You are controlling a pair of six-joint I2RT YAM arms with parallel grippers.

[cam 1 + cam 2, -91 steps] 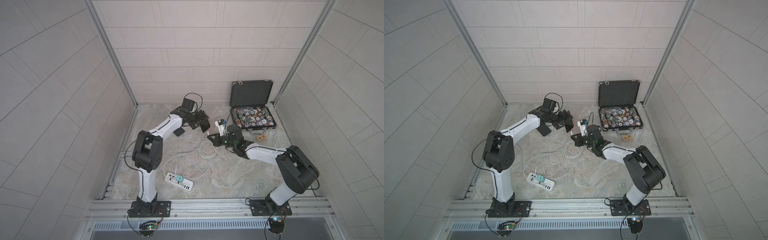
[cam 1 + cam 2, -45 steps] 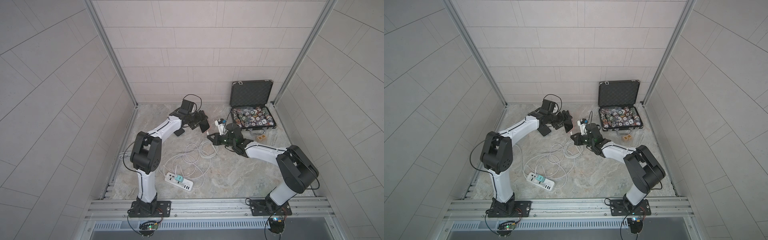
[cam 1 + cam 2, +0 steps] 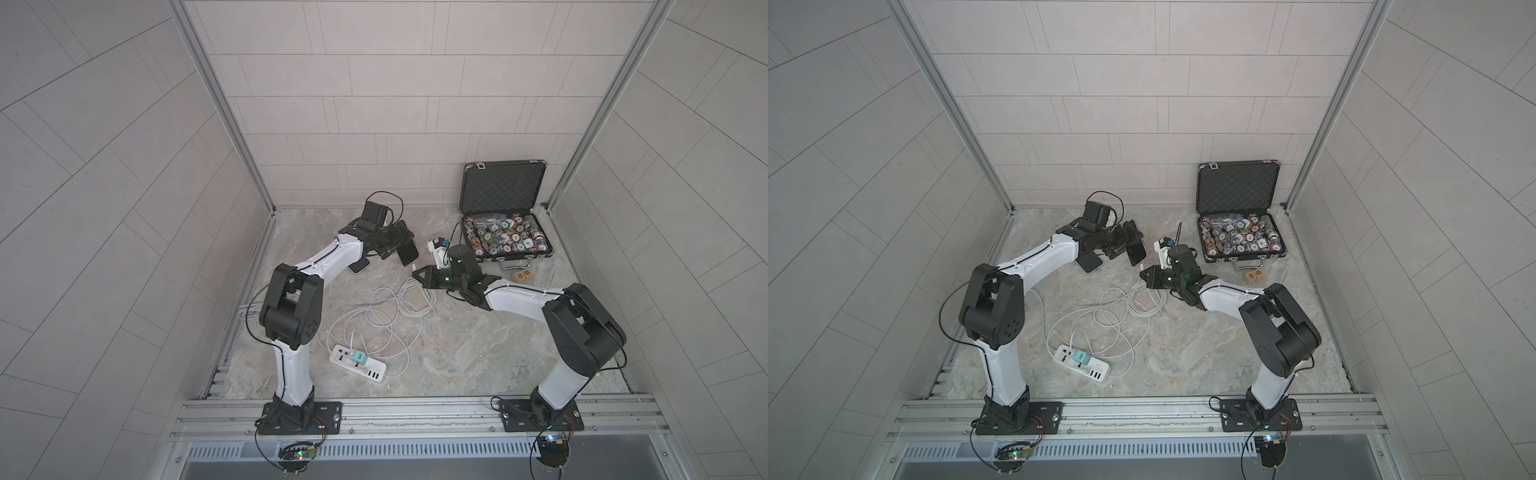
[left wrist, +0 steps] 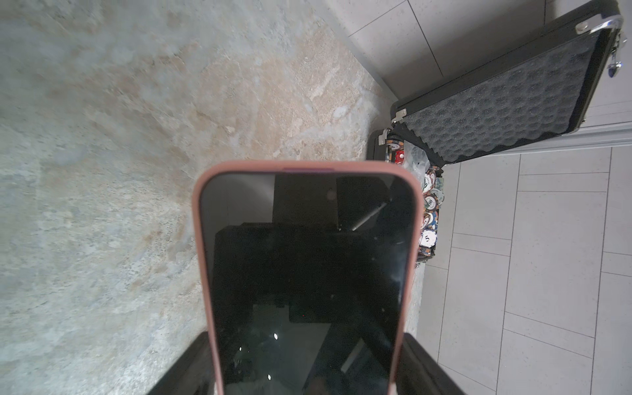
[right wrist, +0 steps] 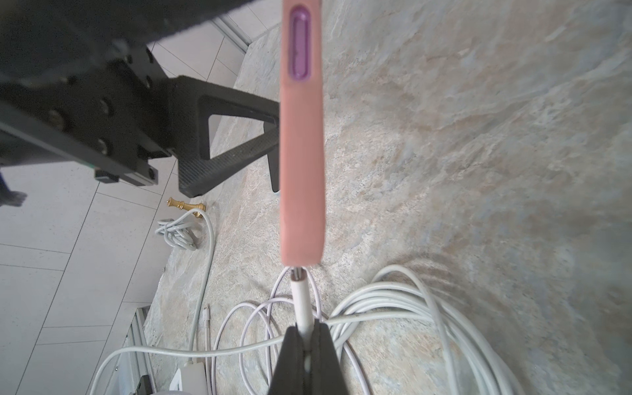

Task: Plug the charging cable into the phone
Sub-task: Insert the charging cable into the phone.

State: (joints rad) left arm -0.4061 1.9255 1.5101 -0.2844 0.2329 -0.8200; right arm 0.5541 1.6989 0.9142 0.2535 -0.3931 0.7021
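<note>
Pink phone [image 4: 307, 273] x1, L pincer [image 3: 397, 245], R pincer [image 5: 305, 342]

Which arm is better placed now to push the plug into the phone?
Right. The right fingers pinch the plug, its tip at the phone's end; the left fingers just hold the phone.

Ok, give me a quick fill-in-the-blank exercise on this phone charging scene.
1. The left hand holds a phone whose cover is ____.
2. The right hand pinches a ____ cable.
3. The open black briefcase holds poker ____.
Missing words: pink; white; chips.
</note>
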